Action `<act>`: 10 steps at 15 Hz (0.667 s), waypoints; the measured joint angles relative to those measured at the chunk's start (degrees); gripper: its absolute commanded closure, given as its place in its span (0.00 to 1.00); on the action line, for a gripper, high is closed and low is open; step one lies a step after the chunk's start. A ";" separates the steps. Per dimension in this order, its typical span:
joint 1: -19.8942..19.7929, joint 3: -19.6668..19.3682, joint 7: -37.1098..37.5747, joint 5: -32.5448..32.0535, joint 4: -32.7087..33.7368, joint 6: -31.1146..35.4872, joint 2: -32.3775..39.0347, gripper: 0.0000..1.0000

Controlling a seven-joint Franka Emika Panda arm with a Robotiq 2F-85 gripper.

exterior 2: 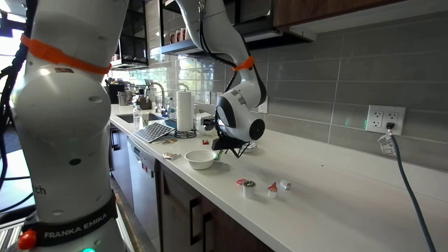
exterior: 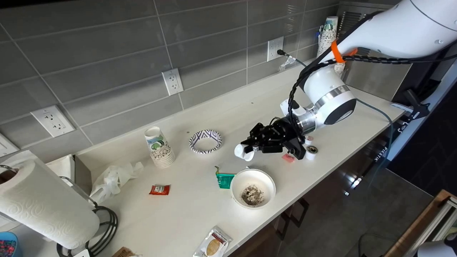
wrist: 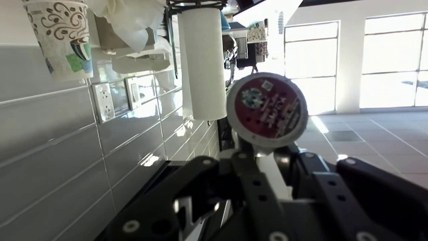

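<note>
My gripper (exterior: 252, 147) is shut on a white coffee pod (exterior: 244, 152) with a dark red printed lid. In the wrist view the pod's lid (wrist: 267, 110) faces the camera, above the fingertips (wrist: 265, 152). The gripper is above the counter, pointing sideways. A white bowl (exterior: 267, 178) with brownish crumbs inside stands below and in front of it; the bowl (exterior 2: 200, 154) also shows in an exterior view. A patterned paper bowl (exterior: 215, 135) lies behind, toward the wall. The pod is hidden behind the arm in an exterior view.
A green packet (exterior: 224, 181) lies beside the bowl. An opened pod (exterior 2: 249, 189) and small creamer cups (exterior 2: 272, 190) stand under the forearm. Stacked paper cups (exterior: 162, 153), a red packet (exterior: 159, 190), a foil packet (exterior: 213, 242) and a paper towel roll (exterior: 53, 203) are farther along.
</note>
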 measured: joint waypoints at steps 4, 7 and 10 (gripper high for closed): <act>0.49 0.47 0.10 -0.19 0.00 1.54 -0.51 0.94; -1.39 0.08 0.18 -0.24 -0.07 -10.03 -0.49 0.94; -4.19 -0.89 0.76 -0.24 -0.29 -21.22 -0.15 0.94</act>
